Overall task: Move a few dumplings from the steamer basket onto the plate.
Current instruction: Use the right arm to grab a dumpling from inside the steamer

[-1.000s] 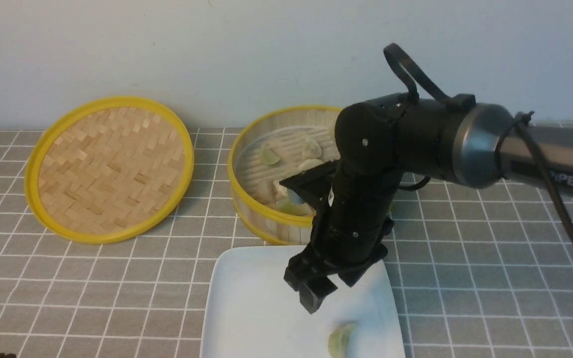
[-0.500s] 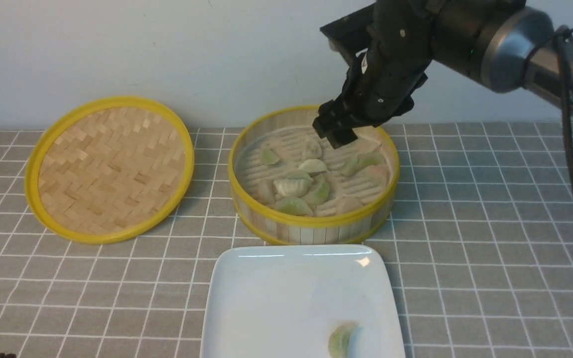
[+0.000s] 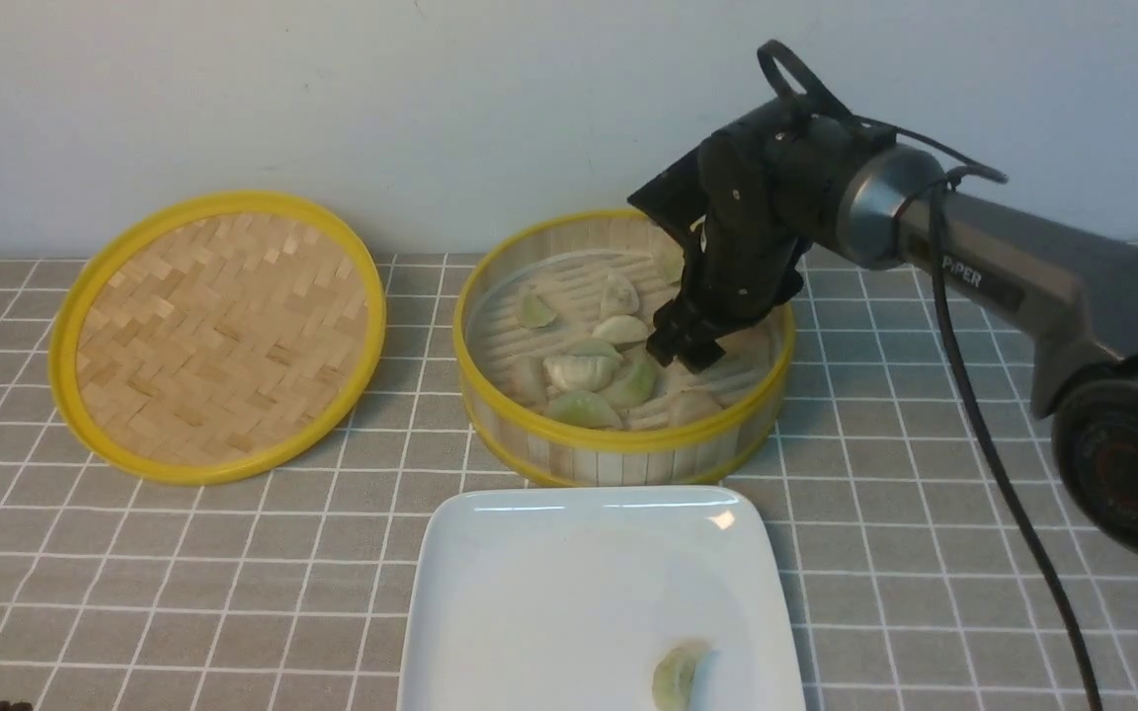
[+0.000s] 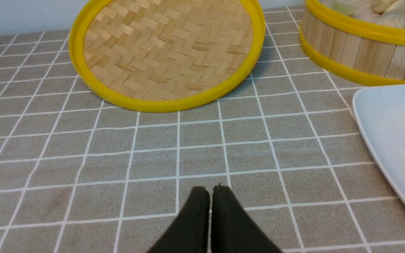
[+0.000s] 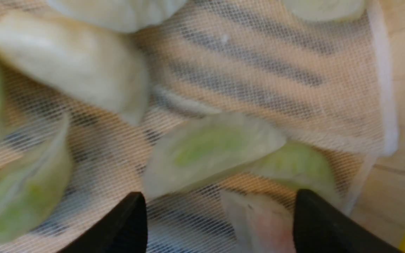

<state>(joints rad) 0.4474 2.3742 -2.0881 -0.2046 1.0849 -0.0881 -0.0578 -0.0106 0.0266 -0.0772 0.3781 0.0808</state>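
The steamer basket [image 3: 618, 449] stands mid-table with several pale green and whitish dumplings [image 3: 584, 370] on its white mesh liner. My right gripper [image 3: 685, 348] is open and reaches down inside the basket on its right side. In the right wrist view its fingertips [image 5: 132, 218] straddle a pinkish-white dumpling [image 5: 262, 225], with a pale green dumpling [image 5: 209, 147] just beyond. The white square plate [image 3: 529, 592] lies in front of the basket and holds one green dumpling [image 3: 676, 676]. My left gripper [image 4: 210, 191] is shut and empty, low over the tablecloth.
The flat woven yellow-rimmed lid [image 3: 218, 336] lies left of the basket and shows in the left wrist view [image 4: 167, 52]. A grey checked cloth [image 3: 925, 494] covers the table. A pale wall [image 3: 431, 99] stands close behind.
My right gripper rose from the plate, leaving the green dumpling there, swung back over the basket and has now dropped into its right side.
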